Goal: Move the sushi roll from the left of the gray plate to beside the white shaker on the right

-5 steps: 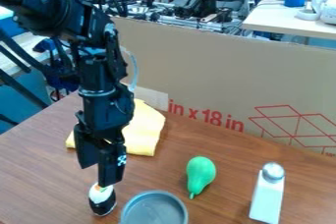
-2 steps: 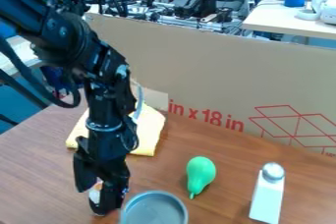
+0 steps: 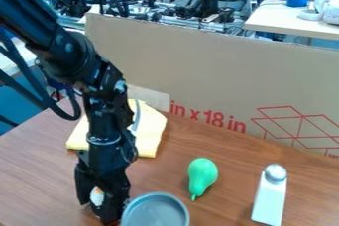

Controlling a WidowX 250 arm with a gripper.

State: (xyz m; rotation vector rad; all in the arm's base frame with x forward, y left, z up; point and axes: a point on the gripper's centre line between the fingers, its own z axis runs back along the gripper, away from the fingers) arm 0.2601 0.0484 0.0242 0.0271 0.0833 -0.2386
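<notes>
Since the earlier frames the arm has come down and slightly nearer, so that its black gripper (image 3: 99, 212) is now low around the small white-and-dark object (image 3: 97, 197), while the other things on the table keep their places. That object is at the near left of the brown table (image 3: 33, 180), its pale part showing within the claw's outline. The pictures do not show how far open the claw is or whether it has hold of the object; its low position, hanging steeply down, probably suits something so small and close to the surface. The grey bowl (image 3: 156, 212) is just right of the gripper, near enough to leave little room on that side. Behind the arm lies the yellow cloth (image 3: 151, 130), spread loosely. Farther right, the green pear (image 3: 202, 174) lies with its narrow end nearer, likely resting on its round side, and to its right is a white bottle (image 3: 269, 200) with a silvery cap. A cardboard panel (image 3: 218, 71) stands along the far side, apparently as a screen.
</notes>
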